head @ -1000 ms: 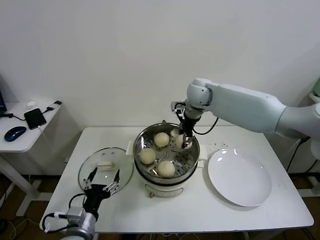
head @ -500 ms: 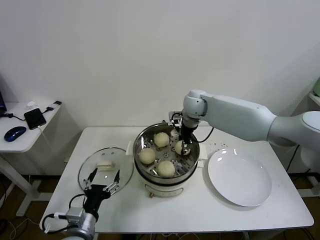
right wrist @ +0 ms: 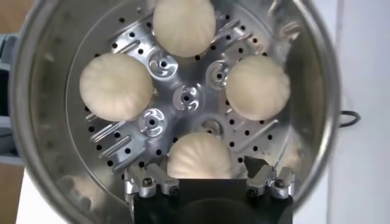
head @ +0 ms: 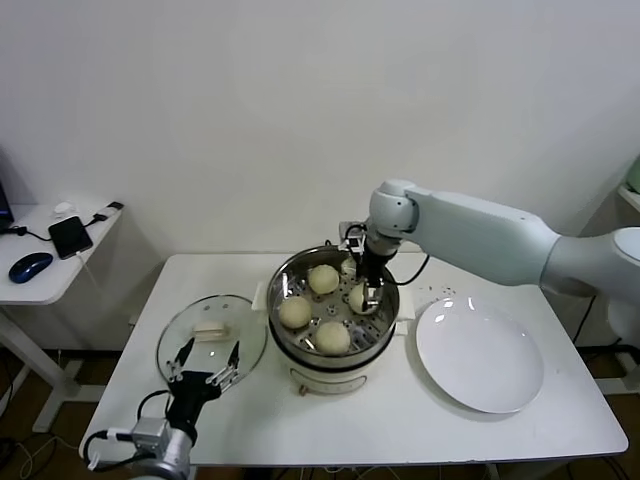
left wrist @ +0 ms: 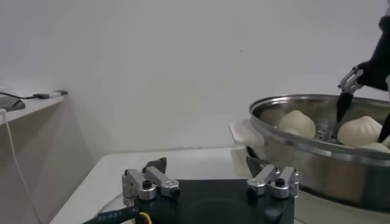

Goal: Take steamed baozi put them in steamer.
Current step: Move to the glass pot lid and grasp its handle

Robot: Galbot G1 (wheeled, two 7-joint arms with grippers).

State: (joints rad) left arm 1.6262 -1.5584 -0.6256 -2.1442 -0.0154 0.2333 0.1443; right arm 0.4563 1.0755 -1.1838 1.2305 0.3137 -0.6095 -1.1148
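The steamer [head: 290, 270] stands mid-table with four cream-white baozi on its perforated tray [right wrist: 186, 97]. In the head view they lie at the back [head: 323, 278], left [head: 295, 311], front [head: 332, 336] and right [head: 357, 296]. My right gripper [head: 363, 291] reaches down into the steamer over the right baozi [right wrist: 201, 157]. Its fingers [right wrist: 141, 178] stand open on either side of that baozi, with small gaps. My left gripper [head: 205, 372] is open and empty, low at the table's front left, and shows in its wrist view [left wrist: 206, 167].
A glass lid with a cream handle [head: 210, 335] lies left of the steamer, under my left gripper. A flat white plate [head: 478, 353] lies to the right. A side table on the far left holds a phone [head: 70, 236] and a mouse [head: 29, 266].
My right gripper has come down into the steamer with the right baozi, which now rests on the tray. The left arm has not moved.
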